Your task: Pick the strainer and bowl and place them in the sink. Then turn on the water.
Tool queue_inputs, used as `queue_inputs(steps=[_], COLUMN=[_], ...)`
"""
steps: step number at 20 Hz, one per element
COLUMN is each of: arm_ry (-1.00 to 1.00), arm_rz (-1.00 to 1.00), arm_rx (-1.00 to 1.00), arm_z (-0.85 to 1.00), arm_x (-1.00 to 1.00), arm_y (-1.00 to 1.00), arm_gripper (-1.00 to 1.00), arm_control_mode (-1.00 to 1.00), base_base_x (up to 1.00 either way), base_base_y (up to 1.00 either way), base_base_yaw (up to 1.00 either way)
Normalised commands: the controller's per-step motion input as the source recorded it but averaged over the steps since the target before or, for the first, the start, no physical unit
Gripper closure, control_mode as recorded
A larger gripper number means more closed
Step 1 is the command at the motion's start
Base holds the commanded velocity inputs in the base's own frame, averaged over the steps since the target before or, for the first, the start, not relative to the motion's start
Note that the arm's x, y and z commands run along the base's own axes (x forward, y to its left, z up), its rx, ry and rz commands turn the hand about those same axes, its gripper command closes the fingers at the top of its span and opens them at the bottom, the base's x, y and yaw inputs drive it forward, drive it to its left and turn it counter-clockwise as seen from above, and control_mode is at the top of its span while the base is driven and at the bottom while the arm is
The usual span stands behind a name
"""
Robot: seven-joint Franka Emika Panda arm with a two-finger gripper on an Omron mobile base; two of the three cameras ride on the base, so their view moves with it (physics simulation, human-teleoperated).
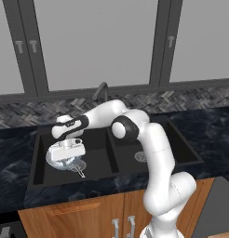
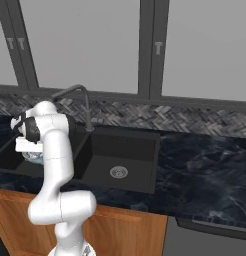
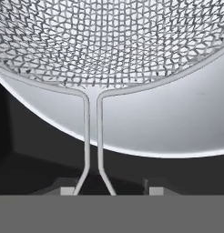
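Mesh strainer [image 3: 109, 41] inside white bowl [image 3: 145, 123], in black sink's [image 1: 95, 153] left basin

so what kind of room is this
A kitchen, rendered rather than real: a black double-basin sink with a dark gooseneck faucet, set in a dark marble counter over wooden cabinets.

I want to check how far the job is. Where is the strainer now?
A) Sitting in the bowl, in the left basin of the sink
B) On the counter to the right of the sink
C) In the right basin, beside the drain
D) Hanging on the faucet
A: the strainer lies in the white bowl, which sits in the left basin of the sink.
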Motion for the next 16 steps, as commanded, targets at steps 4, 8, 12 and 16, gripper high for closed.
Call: queue_inputs(steps=[4, 8, 12, 16], arm_ry=[0.0, 0.0, -0.03, -0.13], arm_rz=[0.0, 0.0, 0.0, 0.0], arm_rx=[0.0, 0.0, 0.0, 0.0], arm_z=[0.0, 0.03, 0.18, 0.29], arm_x=[0.0, 0.0, 0.0, -0.11], arm_y=[0.0, 0.0, 0.0, -0.05], arm_gripper=[-1.0, -1.0, -1.0, -1.0], arm_control_mode=[-1.0, -1.0, -1.0, -1.0], base_base_x=[0.0, 0.0, 0.0, 0.0], base_base_y=[0.0, 0.0, 0.0, 0.0], base_base_yaw=[0.0, 0.0, 0.0, 0.0])
